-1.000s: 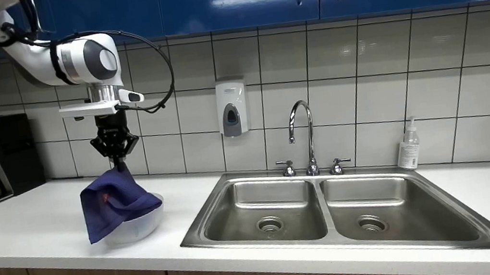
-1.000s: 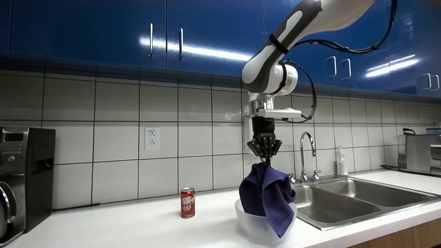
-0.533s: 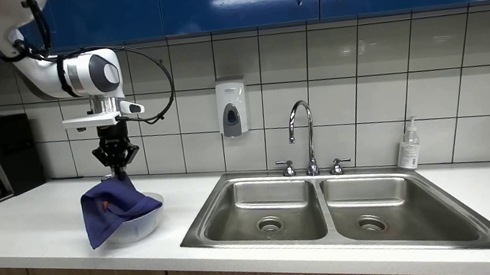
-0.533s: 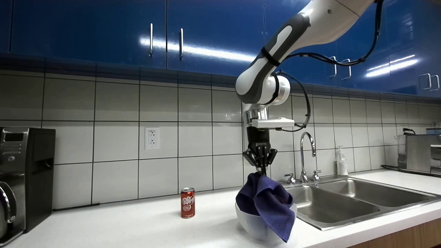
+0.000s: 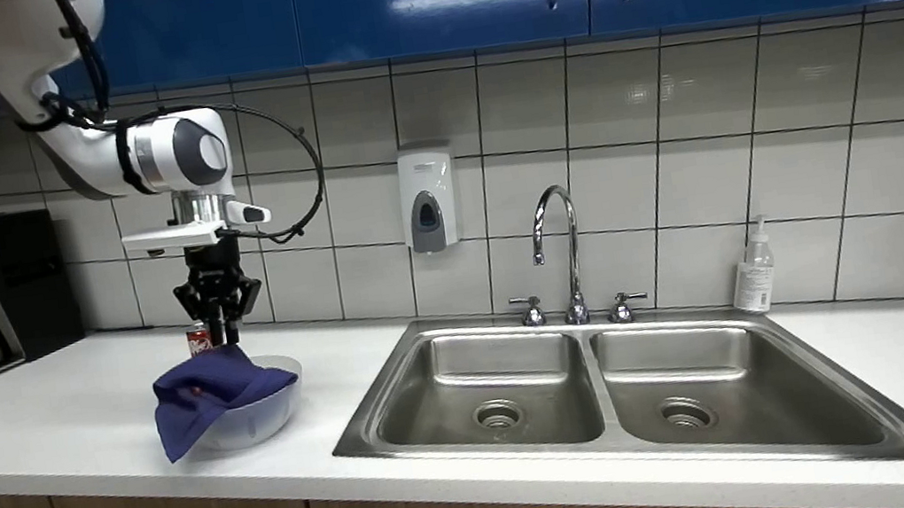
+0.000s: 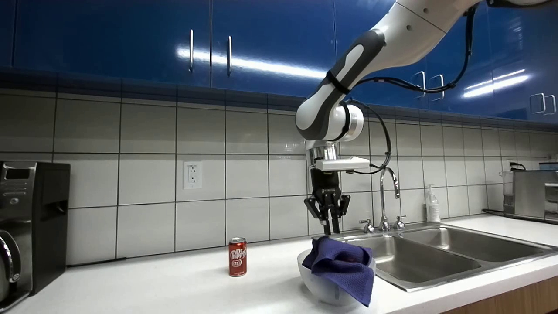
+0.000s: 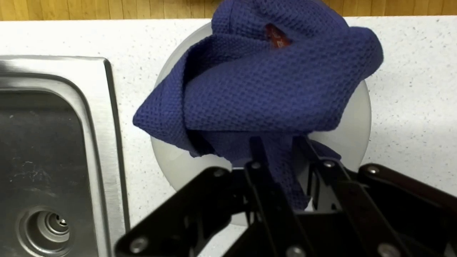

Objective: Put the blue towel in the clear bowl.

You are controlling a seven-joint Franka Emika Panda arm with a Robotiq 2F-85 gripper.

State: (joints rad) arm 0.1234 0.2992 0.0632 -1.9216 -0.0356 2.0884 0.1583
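- the blue waffle-weave towel [image 7: 264,96] lies bunched in and across the translucent bowl [image 6: 311,283], one flap draped outside the rim toward the front edge of the worktop [image 5: 11,418].
- the gripper [image 6: 331,232] points straight down above the bowl; its fingers [image 7: 257,153] stand slightly apart with nothing clamped between them, the tips just over the cloth.
- i judge this to be the release: above the bowl, parted fingers leave the folds to settle inside instead of on the worktop.
- the bowl stands near the front edge, beside the sink [image 5: 439,404], perhaps to give the gripper room; the outer flap may want a tuck before the job counts as finished.
- toward the back edge stands a dr pepper can [image 6: 237,258], probably no part of the job; the brand reads clearly, with what looks like "23" beneath.
- the towel's small red tag [image 7: 277,36] bears pale marks too small to make out.
- at the back edge, by the sink's far corner, a pump bottle [image 5: 753,281] wears a printed label, also unreadable.
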